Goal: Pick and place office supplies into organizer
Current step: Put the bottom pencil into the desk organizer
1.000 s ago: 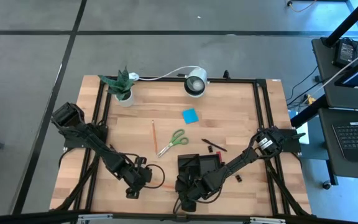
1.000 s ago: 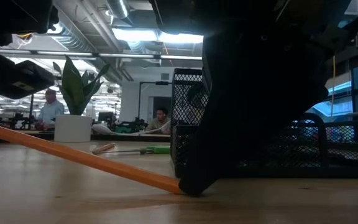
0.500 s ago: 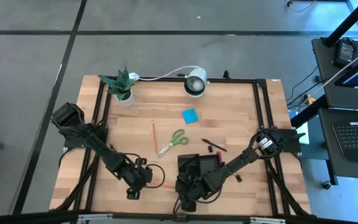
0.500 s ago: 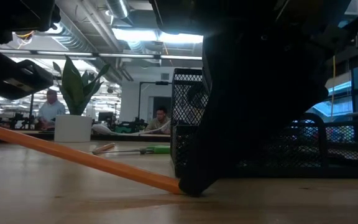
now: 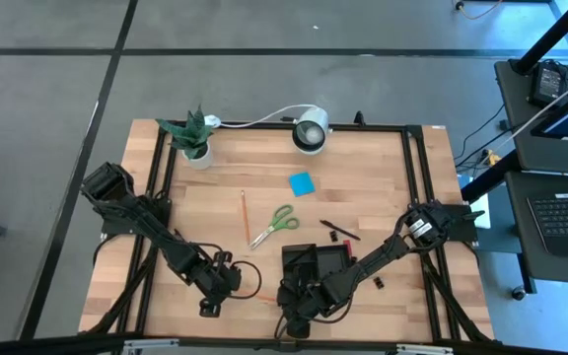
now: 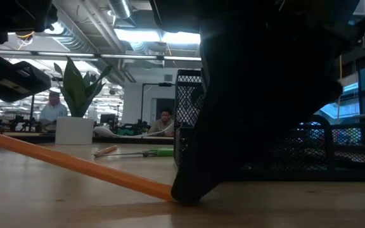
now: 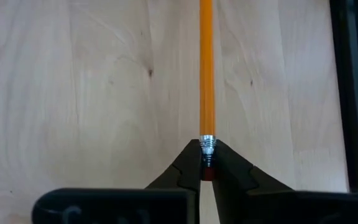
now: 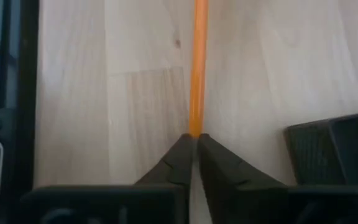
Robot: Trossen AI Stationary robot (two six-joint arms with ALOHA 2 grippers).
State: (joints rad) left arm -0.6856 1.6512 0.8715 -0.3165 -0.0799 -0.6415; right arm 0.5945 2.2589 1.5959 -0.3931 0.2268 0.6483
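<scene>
An orange pencil (image 5: 260, 296) spans the gap between my two grippers near the table's near edge. My left gripper (image 5: 218, 288) is shut on its eraser end, and my right gripper (image 5: 290, 304) is closed on its other end. In the low view the pencil (image 6: 75, 166) slants down toward my right gripper (image 6: 184, 195). The black mesh organizer (image 5: 314, 258) stands just beyond my right gripper. Green-handled scissors (image 5: 274, 225), a second pencil (image 5: 245, 211), a blue sticky-note pad (image 5: 301, 182), a black pen (image 5: 338, 230) and small clips (image 5: 378, 284) lie flat on the table. My left gripper pinches the pencil's eraser end (image 7: 207, 149) between its two fingertips, just behind the metal ferrule. The fingers slant down and lie along the pencil, which runs straight on from them. This end is lifted clear of the table. My right gripper has the pencil's other end (image 8: 196, 129) between its two fingertips. The fingers slant down and lie along the pencil. This end (image 6: 167, 192) sits low, close to the tabletop; whether it rests there I cannot tell.
A potted green plant (image 5: 192, 138) and a white round lamp (image 5: 311, 131) with its cable stand at the far edge. A black frame (image 5: 417, 197) borders the tabletop. Bare wood lies between the scissors and the grippers. People sit in the room beyond the table.
In the low view the pencil's end at my right gripper has shifted a little toward my left gripper and sunk, and the whole pencil now sits slightly lower. Both arms have otherwise kept their places.
</scene>
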